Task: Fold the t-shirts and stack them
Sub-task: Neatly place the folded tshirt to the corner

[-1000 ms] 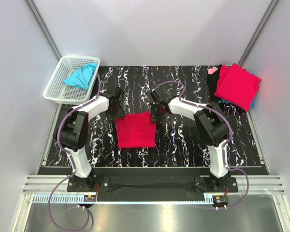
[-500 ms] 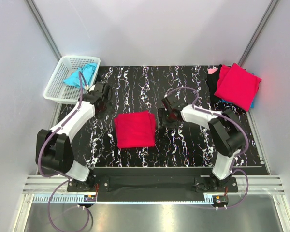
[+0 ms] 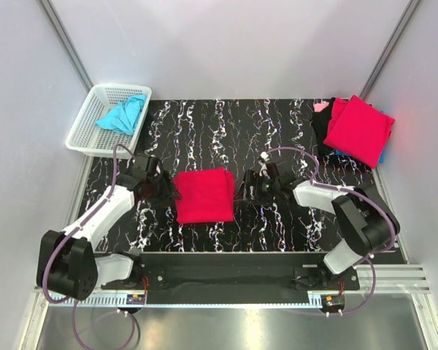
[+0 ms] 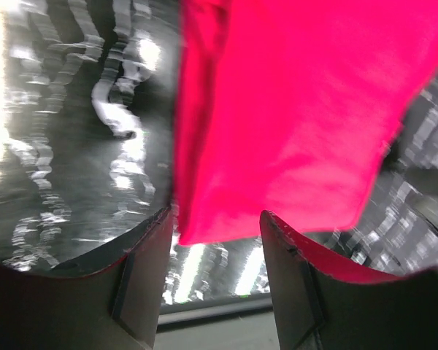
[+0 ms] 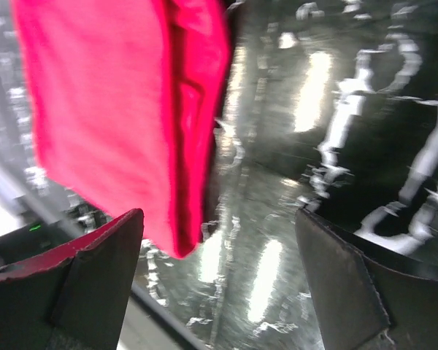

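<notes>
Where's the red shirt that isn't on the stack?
Top view: the red shirt lies folded between the left gripper and right gripper, left of the stack.

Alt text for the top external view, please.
A folded red t-shirt lies in the middle, the left fingers and right fingers open at its sides. Folded shirts are stacked far right; a turquoise shirt sits in the white basket far left.

Colours and patterns
Plain crimson t-shirt (image 3: 203, 195); turquoise t-shirt (image 3: 122, 114); white lattice basket (image 3: 82, 135); black table (image 3: 277, 124), white marble veining.
</notes>
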